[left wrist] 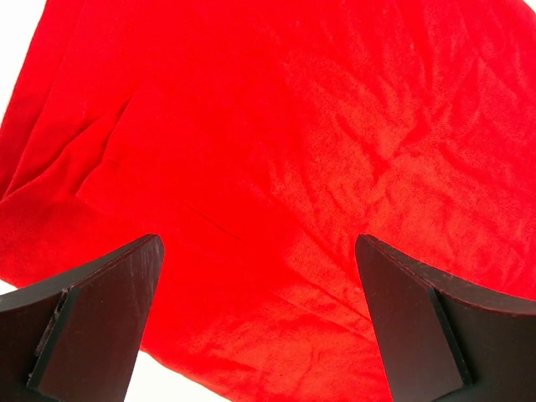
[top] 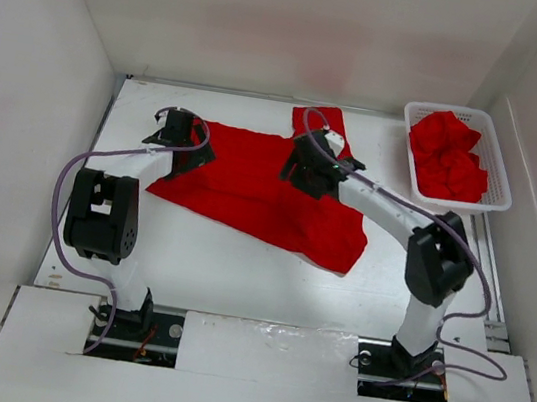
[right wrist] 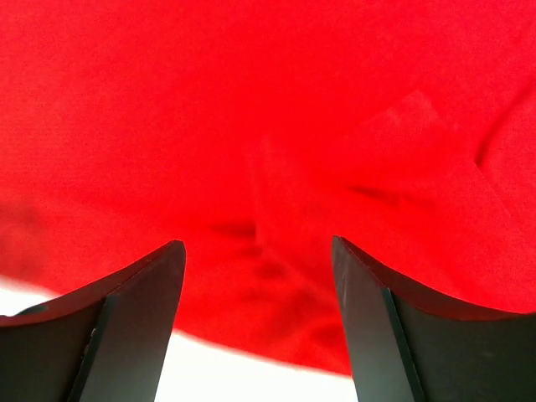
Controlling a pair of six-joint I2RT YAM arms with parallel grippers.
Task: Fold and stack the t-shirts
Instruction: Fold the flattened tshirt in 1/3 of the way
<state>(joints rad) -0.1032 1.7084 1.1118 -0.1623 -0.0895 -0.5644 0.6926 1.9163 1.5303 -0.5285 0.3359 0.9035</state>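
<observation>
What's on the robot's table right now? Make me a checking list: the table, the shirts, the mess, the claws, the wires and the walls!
Surface: white table, with one shirt lying on it.
Job's things: spread red t-shirt, wrinkled, mid-table; crumpled red t-shirts piled in the basket.
Clutter: white mesh basket at the far right corner.
Grippers: left gripper open above the spread shirt's left part; right gripper open above its far part; neither holds anything.
Cables: purple cables loop along both arms.
Surroundings: plain white walls on three sides.
</observation>
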